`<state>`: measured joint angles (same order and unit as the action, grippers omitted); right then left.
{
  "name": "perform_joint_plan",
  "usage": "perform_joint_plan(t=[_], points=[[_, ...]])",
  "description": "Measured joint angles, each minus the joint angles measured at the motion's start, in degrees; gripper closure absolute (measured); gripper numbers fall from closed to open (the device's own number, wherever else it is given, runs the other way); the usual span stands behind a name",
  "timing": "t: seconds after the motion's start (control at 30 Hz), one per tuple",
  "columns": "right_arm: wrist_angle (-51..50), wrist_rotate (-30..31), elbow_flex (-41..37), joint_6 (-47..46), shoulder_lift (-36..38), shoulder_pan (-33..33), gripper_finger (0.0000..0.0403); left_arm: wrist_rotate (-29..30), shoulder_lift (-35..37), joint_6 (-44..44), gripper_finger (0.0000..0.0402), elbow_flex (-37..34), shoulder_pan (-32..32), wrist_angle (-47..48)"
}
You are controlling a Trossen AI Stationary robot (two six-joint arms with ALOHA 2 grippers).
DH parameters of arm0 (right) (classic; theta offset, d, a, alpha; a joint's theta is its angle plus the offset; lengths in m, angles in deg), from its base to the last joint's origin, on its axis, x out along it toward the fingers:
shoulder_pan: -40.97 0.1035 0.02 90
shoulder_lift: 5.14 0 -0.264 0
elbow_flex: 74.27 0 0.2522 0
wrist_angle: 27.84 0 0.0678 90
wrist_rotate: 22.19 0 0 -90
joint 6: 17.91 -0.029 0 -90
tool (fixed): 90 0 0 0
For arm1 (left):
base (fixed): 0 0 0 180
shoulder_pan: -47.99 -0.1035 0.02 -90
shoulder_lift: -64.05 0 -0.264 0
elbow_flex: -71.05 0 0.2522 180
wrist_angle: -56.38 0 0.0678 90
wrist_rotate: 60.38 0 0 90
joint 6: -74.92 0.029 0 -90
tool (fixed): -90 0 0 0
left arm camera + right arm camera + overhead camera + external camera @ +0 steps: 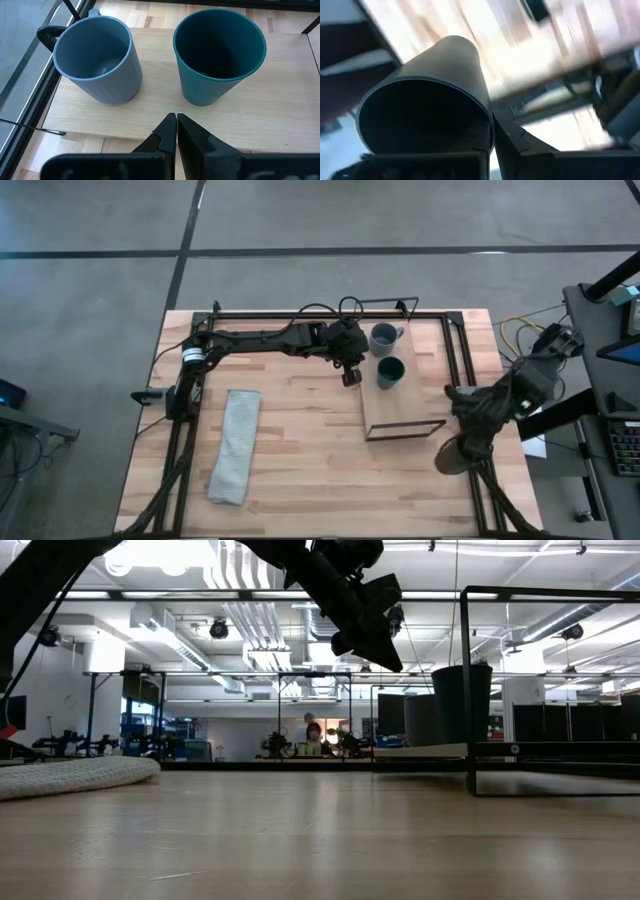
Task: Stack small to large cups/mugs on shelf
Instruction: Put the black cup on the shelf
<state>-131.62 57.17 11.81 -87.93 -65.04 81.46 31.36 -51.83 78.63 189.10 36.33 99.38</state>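
The blue-grey mug is standing upright at the far end of the shelf, its handle pointing toward the counter's right edge, and the dark green cup is sitting just beside it on the same board, nearer the middle; in the left wrist view the mug and the green cup are standing side by side, close but not touching. The near half of the shelf is lying bare.

The dark brown-black cup is hanging above the counter's right part, tilted on its side, with the right gripper clamping its fingers on the rim; the right wrist view is showing the cup's open mouth with a finger pressing against its wall.

The left gripper is hovering above the counter just left of the shelf, its fingers pressed together and holding nothing.

A long grey folded cloth is lying on the counter's left side, well apart from the shelf.
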Motion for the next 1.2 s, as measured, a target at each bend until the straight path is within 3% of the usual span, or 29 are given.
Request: perform_joint_plan(t=[0.13,0.4,0.5,0.93,1.2], points=[[0.0,8.06,7.12,2.51,0.0,0.0,0.0394,0.0,0.0,-0.02,0.0402,0.0,-0.01,-0.02],[0.05,35.72,16.72,10.41,0.09,-0.03,0.0394,0.0,0.0,-0.09,0.0402,0.0,0.02,-0.02],[0.04,42.01,17.95,13.64,0.15,-0.53,0.0394,-0.02,-0.01,-0.09,0.0402,0.0,0.07,-0.02],[0.0,40.3,17.48,19.56,-0.28,-10.55,0.0394,-0.02,5.5,-0.39,0.0402,-0.02,0.07,2.33],[-0.02,36.41,16.02,20.97,-0.31,-18.1,0.0394,0.0,12.79,-0.48,0.0402,-0.02,0.52,12.21]])
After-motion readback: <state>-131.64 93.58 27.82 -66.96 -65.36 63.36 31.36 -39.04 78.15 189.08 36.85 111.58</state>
